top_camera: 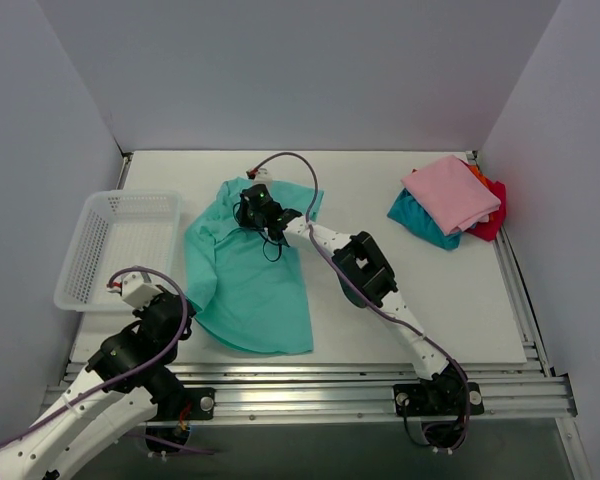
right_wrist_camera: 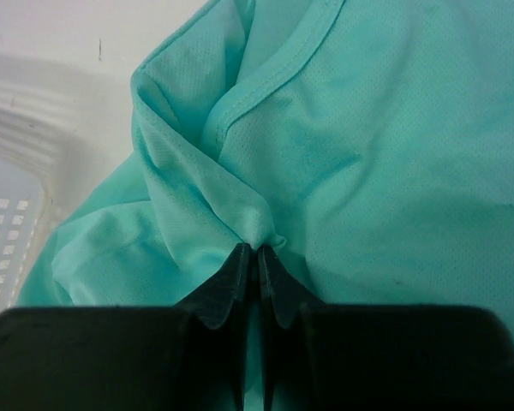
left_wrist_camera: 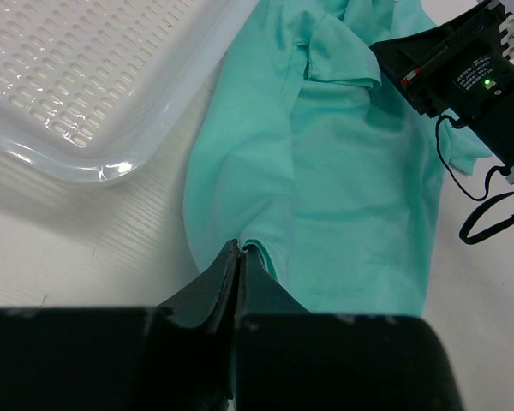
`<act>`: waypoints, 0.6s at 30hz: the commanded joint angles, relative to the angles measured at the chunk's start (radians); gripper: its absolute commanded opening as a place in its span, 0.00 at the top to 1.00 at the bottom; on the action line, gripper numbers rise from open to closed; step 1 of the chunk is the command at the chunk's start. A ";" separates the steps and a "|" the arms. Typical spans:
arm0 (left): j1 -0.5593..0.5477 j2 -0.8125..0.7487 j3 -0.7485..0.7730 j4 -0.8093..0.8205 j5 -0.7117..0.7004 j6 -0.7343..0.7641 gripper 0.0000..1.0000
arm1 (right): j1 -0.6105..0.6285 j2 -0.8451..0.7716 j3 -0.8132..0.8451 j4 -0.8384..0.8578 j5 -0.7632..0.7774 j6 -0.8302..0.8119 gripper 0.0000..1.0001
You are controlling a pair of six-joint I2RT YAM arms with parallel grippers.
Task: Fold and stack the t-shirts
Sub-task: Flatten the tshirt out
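Note:
The teal-green t-shirt (top_camera: 250, 280) lies spread but rumpled on the table left of centre. My left gripper (top_camera: 187, 308) is at its lower left edge. In the left wrist view the gripper (left_wrist_camera: 240, 248) is shut on the hem of the shirt (left_wrist_camera: 343, 197). My right gripper (top_camera: 257, 212) is at the shirt's far end near the collar. In the right wrist view the gripper (right_wrist_camera: 259, 250) is shut on a pinched fold of the shirt (right_wrist_camera: 394, 154) beside the collar seam. A folded stack sits at the back right: pink shirt (top_camera: 450, 192) on top, teal-blue (top_camera: 420, 220), red (top_camera: 492, 215) and orange (top_camera: 477, 172) under it.
The white mesh basket (top_camera: 130, 195) stands at the left, close to the shirt's left side; it also shows in the left wrist view (left_wrist_camera: 86, 167) and the right wrist view (right_wrist_camera: 34, 103). Grey walls close in the table on three sides. A metal rail runs along the near edge (top_camera: 310, 385).

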 commanded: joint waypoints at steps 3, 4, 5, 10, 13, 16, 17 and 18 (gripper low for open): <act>-0.003 0.013 0.004 0.022 -0.017 0.007 0.98 | -0.002 -0.022 -0.036 0.029 0.018 -0.005 1.00; -0.003 0.014 0.002 0.022 -0.018 0.005 0.98 | -0.001 -0.024 -0.039 0.031 0.018 -0.005 1.00; -0.003 0.016 0.004 0.022 -0.018 0.007 0.98 | -0.004 -0.027 -0.042 0.031 0.018 -0.005 1.00; -0.003 0.016 0.004 0.020 -0.023 0.005 0.98 | -0.008 -0.042 -0.064 0.029 0.023 -0.005 0.92; -0.003 0.018 0.005 0.022 -0.023 0.005 0.98 | -0.015 -0.050 -0.068 0.022 0.034 -0.005 0.63; -0.003 0.024 0.004 0.025 -0.025 0.005 0.98 | -0.019 -0.054 -0.068 0.019 0.034 -0.003 0.55; -0.003 0.025 0.004 0.025 -0.026 0.005 0.98 | -0.022 -0.055 -0.071 0.019 0.034 -0.003 0.55; -0.003 0.028 0.004 0.026 -0.028 0.005 0.98 | -0.024 -0.059 -0.071 0.019 0.032 -0.003 0.55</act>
